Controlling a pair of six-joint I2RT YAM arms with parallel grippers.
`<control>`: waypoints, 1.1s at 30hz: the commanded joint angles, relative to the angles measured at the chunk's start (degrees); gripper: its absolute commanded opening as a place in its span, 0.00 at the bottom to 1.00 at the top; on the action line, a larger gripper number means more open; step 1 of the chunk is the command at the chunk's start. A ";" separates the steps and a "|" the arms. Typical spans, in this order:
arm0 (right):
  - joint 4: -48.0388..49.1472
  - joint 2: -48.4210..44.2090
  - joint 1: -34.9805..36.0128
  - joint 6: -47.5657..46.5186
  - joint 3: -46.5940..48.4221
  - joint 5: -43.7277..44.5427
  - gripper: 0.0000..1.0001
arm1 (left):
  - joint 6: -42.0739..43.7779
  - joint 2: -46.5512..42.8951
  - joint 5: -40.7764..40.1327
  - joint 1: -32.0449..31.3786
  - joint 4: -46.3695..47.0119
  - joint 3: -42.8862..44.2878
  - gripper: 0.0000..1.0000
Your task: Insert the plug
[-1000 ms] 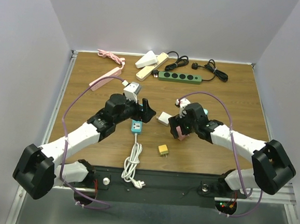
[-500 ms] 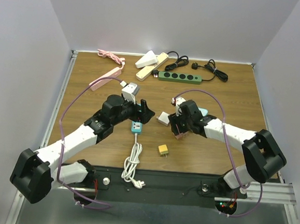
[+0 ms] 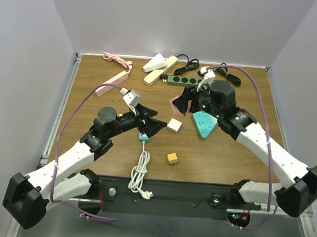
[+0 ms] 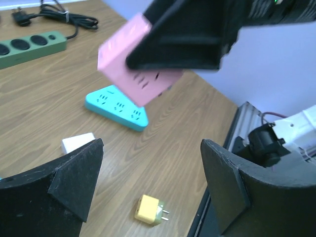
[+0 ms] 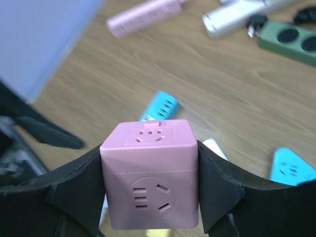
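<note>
Fingers (image 5: 69, 197) of the right gripper (image 5: 150, 190) pinch a pink cube socket (image 5: 148, 148) by two opposite sides. They hold it clear of the table (image 3: 243, 152) above its middle, with bare wood open toward the right edge. The left gripper (image 4: 150, 182) stands spread wide with nothing between its pads, above a small teal socket (image 3: 143, 135) that it largely covers from above. In the left wrist view the right arm is a blurred dark mass. The yellow plug (image 3: 172, 158) lies on the wood near the front edge, well away from the left gripper's spread fingers and well apart from the cube
</note>
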 commanded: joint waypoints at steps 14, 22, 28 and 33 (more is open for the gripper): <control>19.97 -7.88 0.58 17.61 -0.56 -22.76 0.00 | -11.26 1.00 9.24 0.09 26.12 -0.61 0.95; 32.43 -9.38 0.49 26.03 -5.65 -29.18 0.00 | -14.78 3.82 9.42 0.09 33.86 -1.48 0.95; 38.17 -9.82 0.58 30.09 -7.94 -31.38 0.00 | -17.59 5.40 10.65 0.09 39.47 -2.01 0.95; 39.31 -11.05 0.49 30.18 -8.30 -31.38 0.00 | -18.91 7.16 11.01 0.00 39.93 -1.49 0.95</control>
